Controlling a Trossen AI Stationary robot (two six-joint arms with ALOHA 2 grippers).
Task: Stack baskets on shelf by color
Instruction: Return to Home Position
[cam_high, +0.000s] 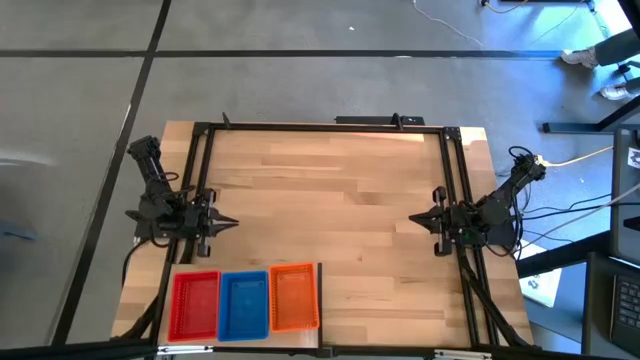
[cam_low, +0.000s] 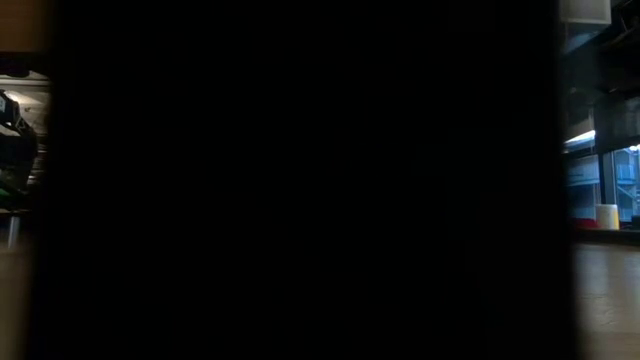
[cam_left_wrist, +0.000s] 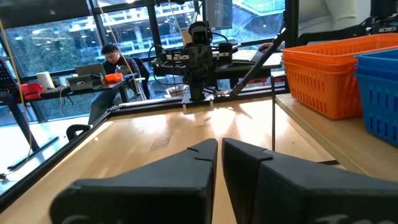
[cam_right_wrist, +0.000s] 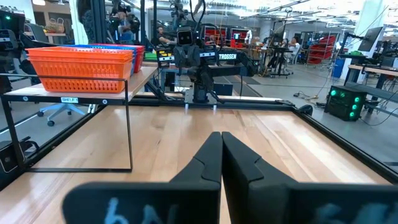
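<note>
Grey lab floor w/ dark seams all round, glass wall and desks beyond, and a person sat at a laptop well off the bench, which is pale striped planks in a black frame. On it the shelf is a plain plywood panel raised on thin black wire legs. It sits by the corner on the left arm's side, along the long edge lowest in the high view, w/ its long axis along that edge. The baskets are all up there, side by side: red stack nearest the corner, blue stack in the middle, orange stack toward mid-edge. Each one's long axis runs across the shelf, away from the edge. They're perforated plastic w/ mesh walls and thick rims, and the orange rims visibly nest one in another; can't count per stack. Left gripper is at its side edge and right gripper at the opposite one, pointing at each other across bare planks. Both are pinched closed, fingertips together, nothing between them. Key relation: the shelf lies off to the side of the left gripper, near it, well apart from the right one, so neither is over or touching a basket. Sorting looks done, I'd say; what's left needs only retreat, no grasp. Low view is blocked by something dark and tells nothing.
</note>
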